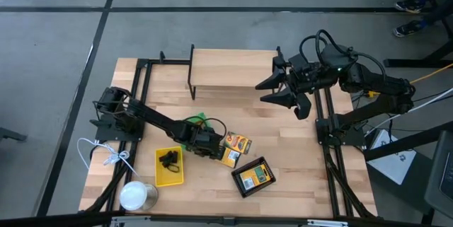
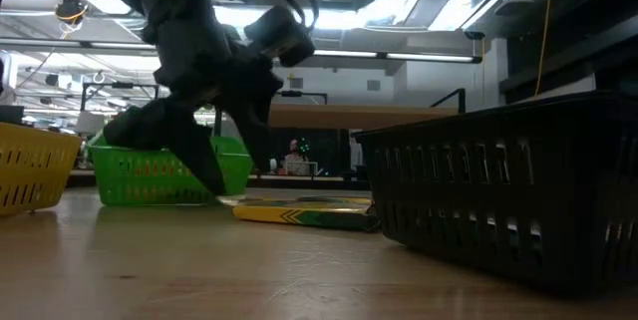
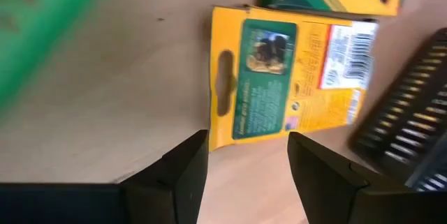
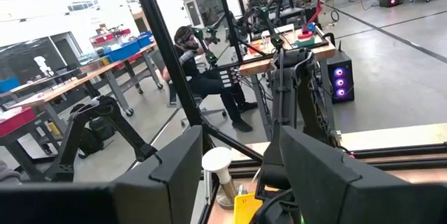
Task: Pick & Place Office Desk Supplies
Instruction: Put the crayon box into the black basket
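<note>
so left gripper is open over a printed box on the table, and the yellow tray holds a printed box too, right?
Not quite. The yellow tray holds a small black clip, not a printed box; the high view shows it. The boxed one is the black mesh tray. The rest stands: the left gripper is open over a printed box lying on the table, per the left wrist view.

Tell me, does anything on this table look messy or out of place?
Slightly. Two printed boxes lie loose and askew on the wood beside the left gripper, outside any tray, while a third sits in the black mesh tray. Nothing looks spilled or damaged.
</note>
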Available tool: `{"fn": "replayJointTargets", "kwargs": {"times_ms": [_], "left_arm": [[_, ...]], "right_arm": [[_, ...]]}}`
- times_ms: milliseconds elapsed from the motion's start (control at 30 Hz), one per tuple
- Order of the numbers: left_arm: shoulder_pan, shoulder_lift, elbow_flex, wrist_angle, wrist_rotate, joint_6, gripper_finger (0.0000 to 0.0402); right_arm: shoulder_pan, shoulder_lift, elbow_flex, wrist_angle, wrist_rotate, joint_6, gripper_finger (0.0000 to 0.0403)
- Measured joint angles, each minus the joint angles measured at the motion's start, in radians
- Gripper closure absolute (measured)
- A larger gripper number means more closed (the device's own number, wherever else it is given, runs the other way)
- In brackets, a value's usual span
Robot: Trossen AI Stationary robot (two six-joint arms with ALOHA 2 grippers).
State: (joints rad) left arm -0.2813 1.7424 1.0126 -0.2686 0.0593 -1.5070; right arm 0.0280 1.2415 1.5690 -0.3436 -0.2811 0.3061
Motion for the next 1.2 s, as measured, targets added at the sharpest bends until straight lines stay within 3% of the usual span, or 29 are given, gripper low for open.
{"fn": "replayJointTargets", "kwargs": {"times_ms": [233, 700, 1200], "left_arm": [[0.0, 0.0, 0.045, -0.009, 0.023, 0.033, 0.021], [0.0, 0.0, 0.081, -0.217, 0.008, 0.026, 0.021], [0.003, 0.048, 0.081, -0.178, -0.015, -0.016, 0.021]], "right_arm": [[0.0, 0.0, 0.0, 0.007, 0.0, 0.0, 0.0208], [0.033, 0.0, 0.0, 0.007, 0.001, -0.001, 0.0208], [0.036, 0.0, -0.001, 0.007, -0.001, -0.002, 0.0208]]}}
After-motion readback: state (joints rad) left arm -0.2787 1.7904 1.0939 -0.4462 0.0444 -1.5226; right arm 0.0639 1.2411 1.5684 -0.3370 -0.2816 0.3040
